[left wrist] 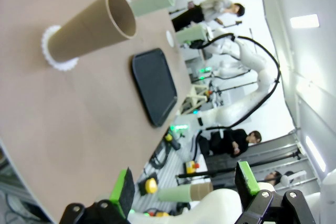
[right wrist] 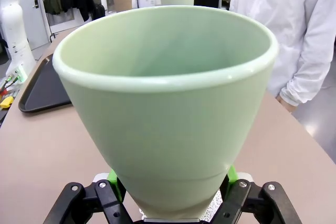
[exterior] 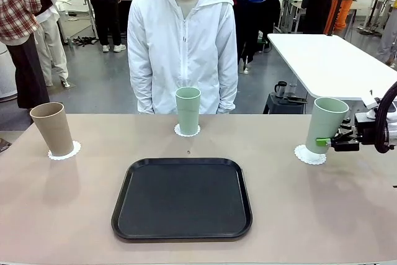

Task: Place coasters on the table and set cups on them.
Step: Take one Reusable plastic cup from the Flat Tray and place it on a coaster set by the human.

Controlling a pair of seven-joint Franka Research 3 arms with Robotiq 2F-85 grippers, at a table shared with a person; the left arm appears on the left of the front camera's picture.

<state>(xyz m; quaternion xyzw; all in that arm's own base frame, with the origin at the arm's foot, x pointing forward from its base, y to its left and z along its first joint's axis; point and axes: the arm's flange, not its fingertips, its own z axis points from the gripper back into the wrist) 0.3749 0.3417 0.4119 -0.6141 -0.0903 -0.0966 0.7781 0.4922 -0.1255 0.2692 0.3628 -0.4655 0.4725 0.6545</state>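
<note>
Right claw (exterior: 330,143) pinches the second green cup (exterior: 325,125), tilted over its coaster (exterior: 309,154) at the bench's (exterior: 74,215) right end. Best to level it, centre it, then let go gently. Left claw (left wrist: 184,190) hangs spread.

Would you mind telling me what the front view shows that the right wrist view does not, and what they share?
Front view alone: the tan-brown cup on its coaster at the table's left, and the whole black tray.

Right wrist view alone: the right tool seen close, its green pads pressed to the base of the pale green cup, and that cup's inside.

Both: that gripped cup, the far green cup, the tray and the person's white jacket.
</note>
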